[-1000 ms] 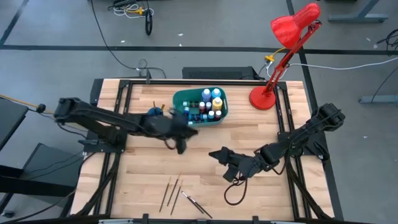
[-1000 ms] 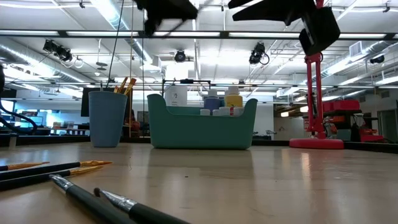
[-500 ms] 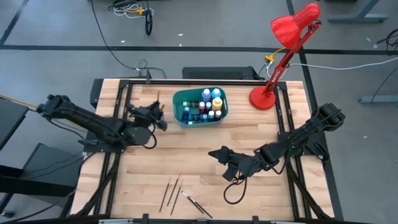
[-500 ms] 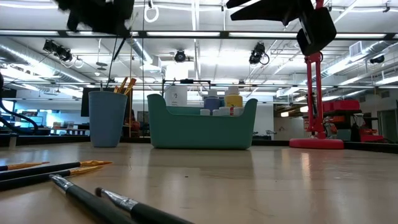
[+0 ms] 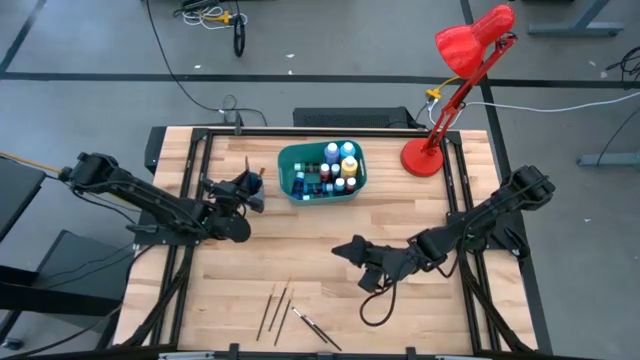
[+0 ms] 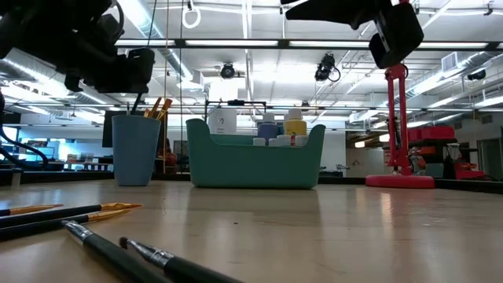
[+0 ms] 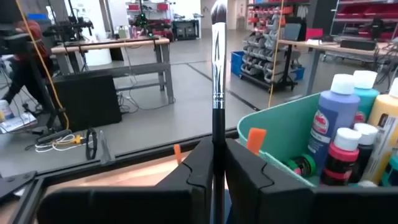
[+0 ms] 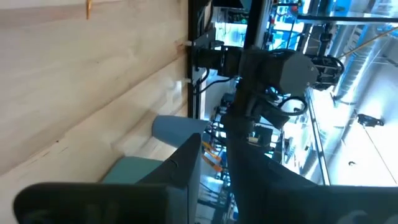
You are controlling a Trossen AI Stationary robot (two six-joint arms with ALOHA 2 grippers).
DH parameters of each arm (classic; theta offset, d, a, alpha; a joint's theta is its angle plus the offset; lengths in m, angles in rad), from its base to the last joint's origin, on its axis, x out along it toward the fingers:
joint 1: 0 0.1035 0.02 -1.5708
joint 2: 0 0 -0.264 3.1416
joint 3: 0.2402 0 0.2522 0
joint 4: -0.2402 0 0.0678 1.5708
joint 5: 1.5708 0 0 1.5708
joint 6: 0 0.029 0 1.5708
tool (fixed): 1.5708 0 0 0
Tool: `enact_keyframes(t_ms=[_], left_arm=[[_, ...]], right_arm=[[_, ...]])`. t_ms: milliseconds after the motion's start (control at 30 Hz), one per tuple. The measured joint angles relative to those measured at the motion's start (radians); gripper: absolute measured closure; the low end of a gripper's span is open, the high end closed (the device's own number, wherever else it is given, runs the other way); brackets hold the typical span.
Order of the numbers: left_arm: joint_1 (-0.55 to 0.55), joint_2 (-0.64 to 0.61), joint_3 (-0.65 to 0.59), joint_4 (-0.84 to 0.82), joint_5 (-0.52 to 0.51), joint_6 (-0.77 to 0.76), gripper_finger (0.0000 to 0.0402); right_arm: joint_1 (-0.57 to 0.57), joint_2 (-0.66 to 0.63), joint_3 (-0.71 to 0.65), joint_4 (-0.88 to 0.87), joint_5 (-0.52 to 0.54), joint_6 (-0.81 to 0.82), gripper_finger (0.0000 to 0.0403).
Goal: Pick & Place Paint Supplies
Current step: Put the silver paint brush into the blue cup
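My left gripper (image 5: 248, 192) hovers at the table's left, just left of the teal bin (image 5: 322, 171), shut on a dark-handled brush (image 7: 217, 74). In the low view my left gripper (image 6: 118, 71) is above the blue cup (image 6: 135, 149), which holds other brushes (image 6: 157, 106). Paint bottles (image 5: 338, 165) stand in the bin. Several brushes (image 5: 285, 310) lie flat near the table's near edge. My right gripper (image 5: 348, 248) is raised over the table's middle, open on nothing. My left gripper pinches the brush's dark handle (image 7: 217, 134) between its two fingers (image 7: 200, 165). The brush stands upright across the level fingers, with the ferrule and bristle tip (image 7: 217, 14) up. It is lifted clear of the table.
A red desk lamp's base (image 5: 423, 157) stands at the far right of the table. Brushes (image 6: 118, 248) lie close to the low camera. Bare wood (image 5: 330, 220) stretches between the bin and the loose brushes. Arm frames run along both table sides.
My left gripper has carried the brush from over the table's middle toward the left and far edges, to the blue cup. It has then come down toward the cup. My right gripper has stayed about where it was.
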Motion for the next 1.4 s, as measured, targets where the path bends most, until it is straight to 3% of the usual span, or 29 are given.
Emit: enact_keyframes(t_ms=[333, 733, 967, 1267, 1400], left_arm=[[0.004, 0.0, 0.001, 0.005, -0.001, 0.026, 0.0358], [0.056, 0.0, 0.002, 0.004, 0.082, 0.096, 0.0353], [0.109, 0.0, 0.002, 0.005, 0.263, 0.241, 0.0334], [0.133, -0.001, 0.002, 0.006, 0.254, 0.235, 0.0345], [0.13, -0.01, 0.003, 0.078, 0.228, 0.344, 0.0339]], right_arm=[[-0.003, 0.0, 0.0, 0.003, -0.008, 0.004, 0.0323], [-0.003, 0.0, 0.0, 0.002, -0.008, 0.004, 0.0323], [-0.003, 0.0, 0.0, 0.003, -0.011, 0.004, 0.0323], [-0.003, 0.0, 0.0, 0.003, -0.017, 0.003, 0.0323], [-0.003, 0.0, 0.0, 0.003, -0.016, 0.003, 0.0323]])
